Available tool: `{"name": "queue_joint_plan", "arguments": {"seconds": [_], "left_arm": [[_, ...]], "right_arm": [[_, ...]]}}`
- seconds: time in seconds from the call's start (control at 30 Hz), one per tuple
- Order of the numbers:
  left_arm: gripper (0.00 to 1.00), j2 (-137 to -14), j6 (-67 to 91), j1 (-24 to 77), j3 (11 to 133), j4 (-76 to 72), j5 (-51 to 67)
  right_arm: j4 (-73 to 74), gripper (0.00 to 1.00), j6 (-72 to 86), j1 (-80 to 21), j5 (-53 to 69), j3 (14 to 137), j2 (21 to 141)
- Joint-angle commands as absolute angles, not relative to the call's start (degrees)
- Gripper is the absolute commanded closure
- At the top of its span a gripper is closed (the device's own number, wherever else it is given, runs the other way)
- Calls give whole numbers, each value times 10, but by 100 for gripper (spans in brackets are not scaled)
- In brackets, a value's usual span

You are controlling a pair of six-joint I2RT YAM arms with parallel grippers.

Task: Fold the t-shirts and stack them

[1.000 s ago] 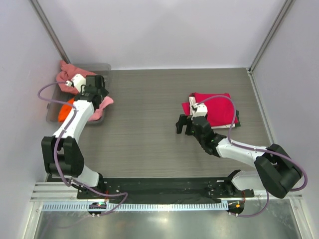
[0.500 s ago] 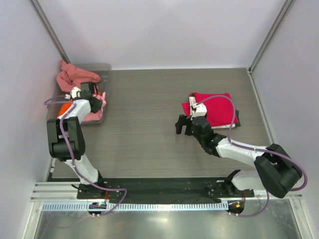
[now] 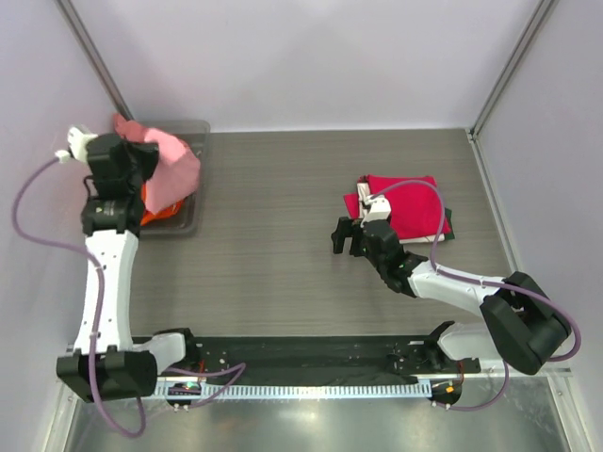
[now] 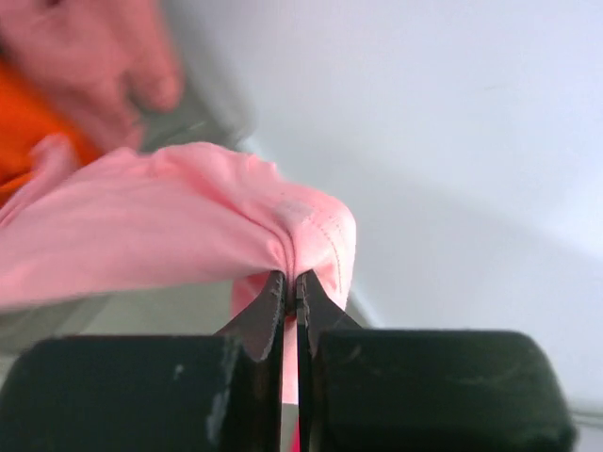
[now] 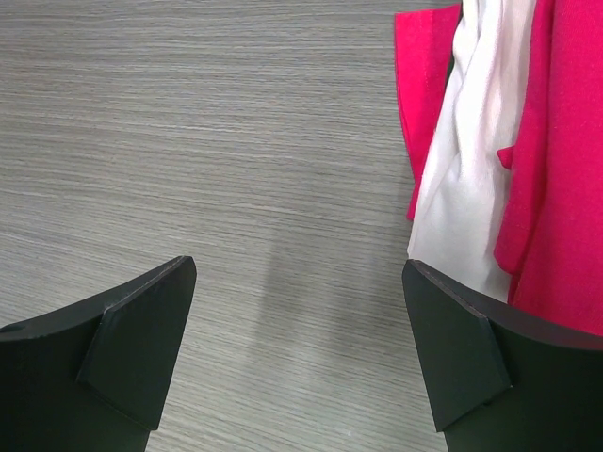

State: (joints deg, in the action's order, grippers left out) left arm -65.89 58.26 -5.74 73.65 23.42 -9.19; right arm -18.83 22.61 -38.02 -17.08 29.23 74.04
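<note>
My left gripper (image 3: 143, 162) is raised over the grey tray (image 3: 191, 226) and shut on a fold of the light pink t-shirt (image 3: 175, 169), which hangs from it. In the left wrist view the jaws (image 4: 290, 279) pinch a stitched edge of the pink t-shirt (image 4: 179, 231). An orange t-shirt (image 3: 156, 201) and a dusty rose one (image 3: 125, 126) lie in the tray. At the right a crimson red t-shirt (image 3: 413, 203) tops a stack with white (image 5: 468, 179) and dark (image 3: 449, 222) cloth beneath. My right gripper (image 3: 347, 236) stands open just left of that stack, nothing between its fingers (image 5: 300, 273).
The tray sits in the far left corner against the white wall. Metal posts rise at both back corners. Bare grey wood-grain tabletop (image 3: 273, 207) lies between the tray and the stack.
My left gripper closed on the light pink t-shirt in the tray, and the arm then lifted up and leftward with the cloth. The right arm has not moved.
</note>
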Motion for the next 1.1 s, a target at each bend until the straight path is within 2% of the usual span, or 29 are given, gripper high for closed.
{"name": "queue_joint_plan", "arguments": {"seconds": [0.0,0.13,0.23,0.27,0.37,0.47,0.53,0.57,0.67,0.83,1.0,1.07], "left_arm": [[100,-634,583,-58,838,257,18],[100,-664,621,-23,956,255,117],[100,-692,566,120,1047,258,37],[100,-717,549,198,1095,262,19],[100,-781,517,298,1181,294,16],[100,-809,505,325,1199,320,53],[99,-791,497,326,1145,322,25],[100,-772,491,326,1106,307,-30],[100,-694,489,316,945,263,-92],[100,-589,503,308,683,222,-194],[100,-493,573,308,429,105,-262],[100,-458,584,308,323,41,-288]], "right_arm": [[-214,3,221,-378,-183,301,740],[-213,3,222,-378,-183,302,741],[-214,4,226,-378,-185,301,741],[-214,6,225,-378,-188,301,742],[-205,13,229,-376,-199,309,750],[-188,21,234,-372,-200,322,758],[-185,27,237,-367,-197,322,757],[-185,31,237,-366,-192,321,752],[-187,40,237,-362,-192,315,742],[-184,46,240,-359,-185,323,752],[-150,52,228,-359,-173,354,797],[-107,60,228,-359,-189,406,819]]}}
